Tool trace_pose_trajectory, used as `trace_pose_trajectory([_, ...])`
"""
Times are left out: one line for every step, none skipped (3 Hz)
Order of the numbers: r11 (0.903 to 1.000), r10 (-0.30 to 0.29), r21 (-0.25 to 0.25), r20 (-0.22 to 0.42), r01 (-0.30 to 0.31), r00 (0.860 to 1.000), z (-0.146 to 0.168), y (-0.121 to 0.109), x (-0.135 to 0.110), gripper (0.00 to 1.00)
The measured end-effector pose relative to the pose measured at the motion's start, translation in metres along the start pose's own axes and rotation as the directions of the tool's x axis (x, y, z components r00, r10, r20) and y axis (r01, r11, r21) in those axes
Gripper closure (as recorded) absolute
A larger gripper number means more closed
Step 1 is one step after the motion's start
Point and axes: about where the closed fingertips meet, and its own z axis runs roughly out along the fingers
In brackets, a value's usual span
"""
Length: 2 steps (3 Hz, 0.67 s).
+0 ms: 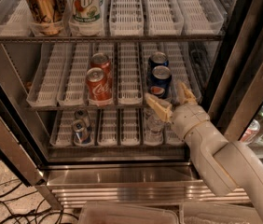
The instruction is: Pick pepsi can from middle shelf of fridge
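On the middle shelf [129, 78] stood two pepsi cans [158, 59] and two red cans [97, 85], the gripper [171, 100] spread open just before the front pepsi can [160, 80].

Covered and cropped parts.
The tan two-finger tool [164, 90], spread at the dark metal middle shelf [75, 107], hides its front rail; the dark blue aluminium pepsi can [159, 80] masks the rear blue can [158, 59]; the tall gold can [42, 6] is cut off on top.

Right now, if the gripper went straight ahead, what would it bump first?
Probably the front pepsi can on the middle shelf; the open gripper points at it from below. Depth is unclear.
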Motion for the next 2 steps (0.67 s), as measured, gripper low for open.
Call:
trace_pose_trajectory([1.0,0.0,0.0,0.0,0.0,1.0,0.0,0.0,0.0,0.32])
trace_pose_trajectory([1.0,0.0,0.0,0.0,0.0,1.0,0.0,0.0,0.0,0.22])
